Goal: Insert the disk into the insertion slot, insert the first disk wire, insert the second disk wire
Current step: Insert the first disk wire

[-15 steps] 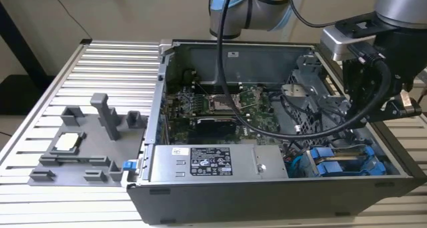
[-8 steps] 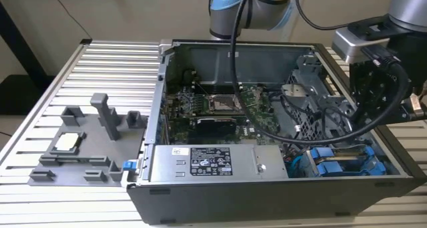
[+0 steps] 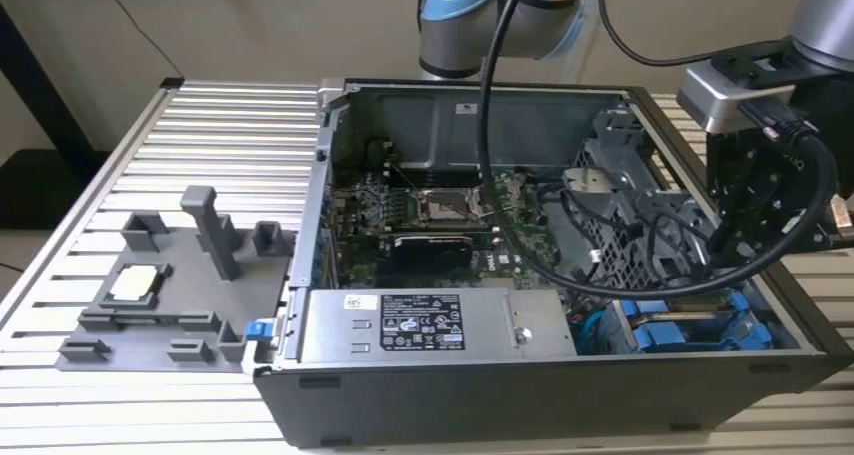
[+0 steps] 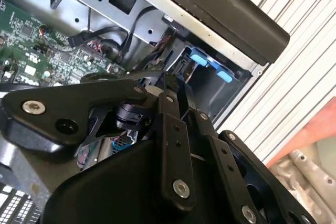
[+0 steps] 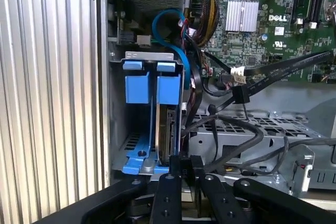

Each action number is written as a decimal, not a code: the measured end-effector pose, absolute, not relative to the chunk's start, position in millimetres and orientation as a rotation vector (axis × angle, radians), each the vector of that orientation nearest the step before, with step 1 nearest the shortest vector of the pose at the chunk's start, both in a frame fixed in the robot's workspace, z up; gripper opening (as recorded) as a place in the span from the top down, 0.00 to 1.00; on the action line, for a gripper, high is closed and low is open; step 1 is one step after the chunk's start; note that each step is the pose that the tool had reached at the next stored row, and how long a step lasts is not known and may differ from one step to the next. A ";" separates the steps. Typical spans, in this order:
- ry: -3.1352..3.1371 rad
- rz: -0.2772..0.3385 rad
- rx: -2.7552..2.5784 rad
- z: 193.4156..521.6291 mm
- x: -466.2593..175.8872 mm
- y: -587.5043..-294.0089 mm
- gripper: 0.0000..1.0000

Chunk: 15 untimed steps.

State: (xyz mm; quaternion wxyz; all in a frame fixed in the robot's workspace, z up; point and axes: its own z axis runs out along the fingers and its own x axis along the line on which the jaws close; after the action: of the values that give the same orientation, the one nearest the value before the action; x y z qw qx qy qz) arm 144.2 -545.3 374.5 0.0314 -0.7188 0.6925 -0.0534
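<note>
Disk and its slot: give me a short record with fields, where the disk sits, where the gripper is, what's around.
position: the disk stands edge-on in its blue carrier inside the insertion slot
arm: the gripper is close to the disk's exposed end; contact unclear
wiring: black cables run beside the slot
setting: open computer case on a slatted table

Ribbed aluminium table [image 3: 214,135]. Directly on it: open grey computer case [image 3: 534,400] toward the exterior view's right, grey moulded fixture tray [image 3: 180,305] just beside it, leftward.
</note>
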 end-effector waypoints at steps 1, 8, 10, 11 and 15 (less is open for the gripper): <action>2.140 -0.151 -2.221 374.3 145.5 -545.3 0.81; 2.182 -0.057 -2.267 372.8 158.3 -545.3 0.81; 2.183 -0.048 -2.268 371.3 160.1 -545.4 0.81; 2.181 -0.043 -2.266 370.7 160.5 -545.5 0.81; 2.180 -0.022 -2.248 368.7 160.7 -547.2 0.81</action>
State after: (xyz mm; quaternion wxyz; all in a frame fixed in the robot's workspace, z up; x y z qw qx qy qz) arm 160.7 -547.2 368.7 0.0047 -0.7178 0.6962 -0.0070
